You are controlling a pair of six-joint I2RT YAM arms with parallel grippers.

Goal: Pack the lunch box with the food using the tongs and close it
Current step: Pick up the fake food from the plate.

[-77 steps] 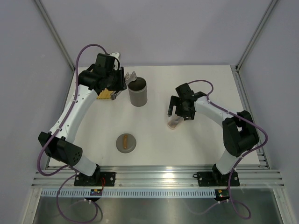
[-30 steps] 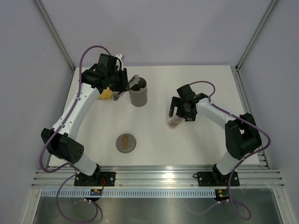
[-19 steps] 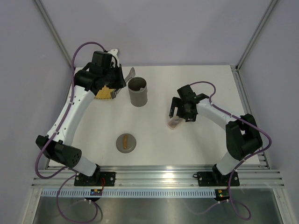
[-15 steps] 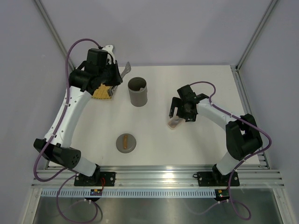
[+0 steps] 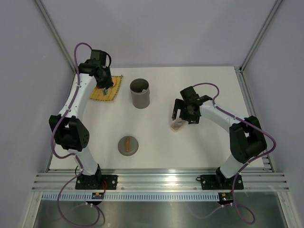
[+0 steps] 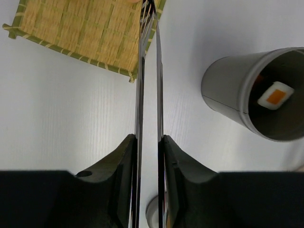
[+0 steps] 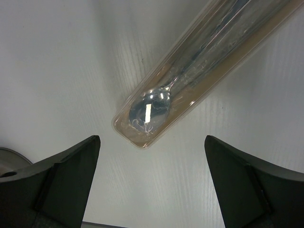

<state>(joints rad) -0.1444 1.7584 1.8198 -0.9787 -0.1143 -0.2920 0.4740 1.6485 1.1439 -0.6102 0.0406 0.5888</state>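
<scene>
Lunch box [image 5: 139, 98], white table [image 5: 190, 149], grey walls [image 5: 166, 28]

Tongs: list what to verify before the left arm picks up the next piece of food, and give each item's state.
1. Grip: the left fingers clamp the tongs: ok.
2. Reach: the tong tips are over the mat, near its edge: ok.
3. Catch: anything between the tips: cannot tell; the left wrist view cuts them off.
4. Target: the lunch box stands upright and open, with at least two pieces of food inside: ok.
5. Cover: the lid is off and lies apart from the lunch box: ok.
6. Other arm: the right fingers are open over the cutlery case, away from the lunch box: ok.
</scene>
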